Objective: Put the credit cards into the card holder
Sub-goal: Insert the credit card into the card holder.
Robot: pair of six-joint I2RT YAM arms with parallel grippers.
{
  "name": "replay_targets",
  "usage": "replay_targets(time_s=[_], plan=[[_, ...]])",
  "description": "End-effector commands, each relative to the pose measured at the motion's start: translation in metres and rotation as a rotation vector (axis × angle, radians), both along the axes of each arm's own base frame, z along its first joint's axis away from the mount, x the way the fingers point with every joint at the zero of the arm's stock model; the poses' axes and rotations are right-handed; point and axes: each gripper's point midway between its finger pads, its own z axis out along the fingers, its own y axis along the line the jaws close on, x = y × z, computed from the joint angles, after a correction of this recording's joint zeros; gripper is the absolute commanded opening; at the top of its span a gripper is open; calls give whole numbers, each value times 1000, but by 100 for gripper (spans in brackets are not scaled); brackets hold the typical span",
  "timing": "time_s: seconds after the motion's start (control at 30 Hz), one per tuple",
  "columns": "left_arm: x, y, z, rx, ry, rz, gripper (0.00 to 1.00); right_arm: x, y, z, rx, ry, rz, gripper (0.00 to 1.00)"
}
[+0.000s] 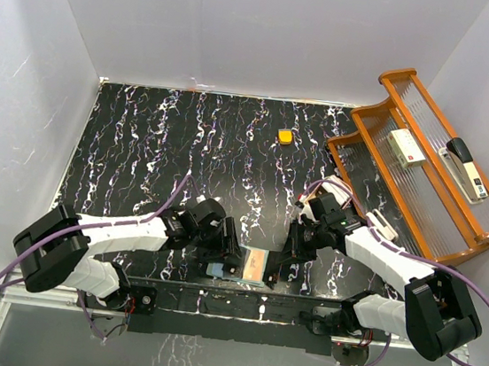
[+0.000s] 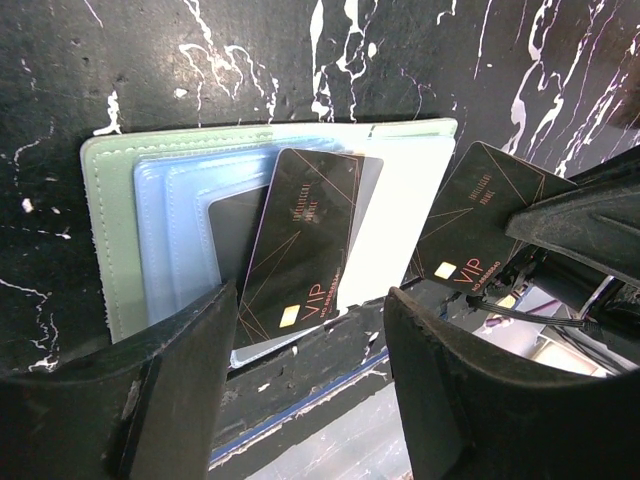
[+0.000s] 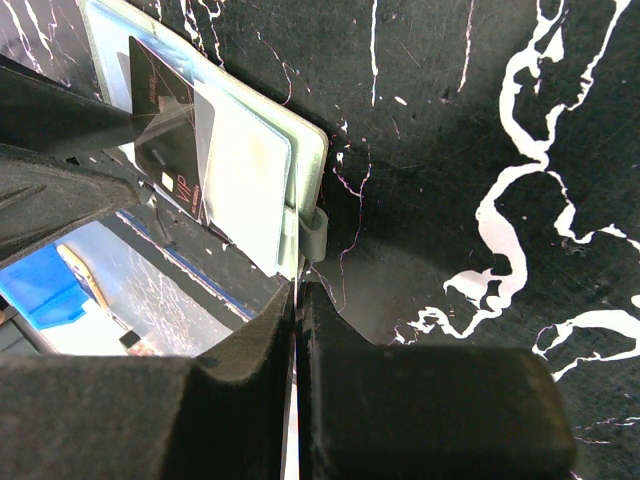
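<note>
As it lies open at near edge of bench (image 1: pixel 141 152), card holder (image 2: pixel 110 230) bears black card (image 2: pixel 300 240); left end effector (image 2: pixel 308 300) gapes empty; right end effector (image 3: pixel 298 300) pinches second card (image 2: pixel 475 225).

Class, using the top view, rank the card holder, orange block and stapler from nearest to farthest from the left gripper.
1. The card holder, right beside the left gripper, near edge.
2. The orange block, far centre.
3. The stapler, in the wooden rack, far right.
</note>
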Motion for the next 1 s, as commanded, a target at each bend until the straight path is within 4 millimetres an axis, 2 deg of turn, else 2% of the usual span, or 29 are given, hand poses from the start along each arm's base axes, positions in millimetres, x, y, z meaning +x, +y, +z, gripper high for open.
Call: replay_targets(time_s=[0.0, 0.2, 0.6, 0.8, 0.87, 0.97], plan=[[-6, -5, 2, -14, 17, -14, 59, 5, 4, 5, 25, -44, 8, 0], [-6, -10, 7, -18, 3, -17, 55, 5, 4, 6, 25, -47, 8, 0], [-7, -11, 5, -10, 5, -14, 25, 4, 5, 6, 24, -40, 11, 0], [-4, -12, 4, 2, -4, -15, 15, 6, 5, 6, 23, -42, 16, 0], [-5, -8, -5, 33, 10, -13, 12, 6, 5, 5, 23, -43, 17, 0], [-5, -5, -8, 47, 8, -9, 6, 4, 5, 4, 21, -39, 19, 0]])
